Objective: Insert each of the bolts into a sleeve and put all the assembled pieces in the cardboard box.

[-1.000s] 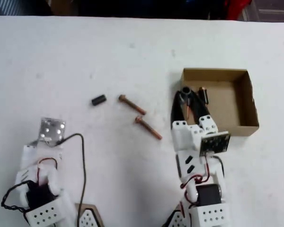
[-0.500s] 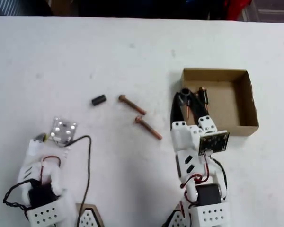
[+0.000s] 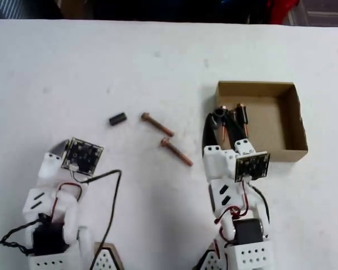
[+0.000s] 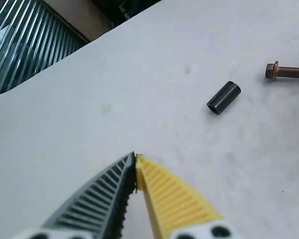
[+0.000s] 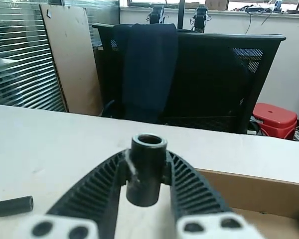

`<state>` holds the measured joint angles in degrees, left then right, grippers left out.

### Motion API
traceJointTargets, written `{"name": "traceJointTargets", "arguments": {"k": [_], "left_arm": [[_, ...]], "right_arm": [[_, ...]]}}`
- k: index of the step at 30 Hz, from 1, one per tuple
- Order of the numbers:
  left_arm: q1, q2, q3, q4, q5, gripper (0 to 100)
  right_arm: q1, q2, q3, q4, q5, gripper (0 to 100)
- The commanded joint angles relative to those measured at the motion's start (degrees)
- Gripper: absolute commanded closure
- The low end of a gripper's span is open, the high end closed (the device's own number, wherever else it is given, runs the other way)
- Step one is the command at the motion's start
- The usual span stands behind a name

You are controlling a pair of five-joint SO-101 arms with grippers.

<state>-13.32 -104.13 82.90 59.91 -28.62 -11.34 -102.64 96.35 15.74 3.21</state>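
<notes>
The right gripper [image 5: 147, 158] is clamped on a short black cylindrical sleeve [image 5: 147, 172], which stands upright between its two black ribbed fingers. The right wrist view looks straight at the open bore at the sleeve's top end. Behind the table there is a black mesh office chair [image 5: 199, 79].

From the high view, this gripper sits at the left wall of the open brown cardboard box [image 3: 288, 121]. I cannot tell whether the sleeve is over the rim or just inside it. That view adds a thin copper-coloured shank [image 3: 223, 130] lying in the box, seen between the fingers. A dark piece with a copper tip [image 3: 243, 114] lies inside the box near the same wall.

The left gripper [image 4: 135, 160] is closed on nothing, its black finger and yellow finger meeting at the tips over the white table [image 4: 89, 89]. Ahead of it, the left wrist view shows a loose black sleeve [image 4: 224, 97] lying on its side. Beyond that is the flanged head of a copper-coloured bolt [image 4: 281, 72].

The high view gives the layout. The loose sleeve lies just left of that bolt. A second copper-coloured bolt [image 3: 176, 152] lies slanted nearer the arms, between the left arm and the box.
</notes>
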Motion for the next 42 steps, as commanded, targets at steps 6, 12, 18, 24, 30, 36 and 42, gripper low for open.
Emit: {"name": "traceJointTargets", "arguments": {"k": [6,12,18,24,30,36,42], "left_arm": [[0.9,-0.4,-8.6,2.3,0.5,98],[0.9,0.4,-15.8,4.3,0.5,98],[0.9,15.0,-28.7,6.9,3.5,98],[7.0,34.8,-42.3,13.1,10.3,98],[15.3,53.5,-53.4,17.8,20.6,98],[19.5,74.9,-62.6,22.0,30.9,98],[22.4,90.5,-71.5,24.8,41.8,98]], "right_arm": [[0.6,-0.4,0.4,0.1,-0.5,98.1],[0.6,-0.4,0.4,0.1,-0.4,98.1],[0.6,-0.4,0.4,0.1,-0.4,98.1],[0.6,-0.4,0.4,0.1,-0.4,98.1],[0.6,-0.4,0.4,0.1,-0.2,98.1],[0.6,-0.4,0.4,1.3,-0.1,98.1],[0.6,-0.4,0.4,1.3,-0.1,98.1]]}}
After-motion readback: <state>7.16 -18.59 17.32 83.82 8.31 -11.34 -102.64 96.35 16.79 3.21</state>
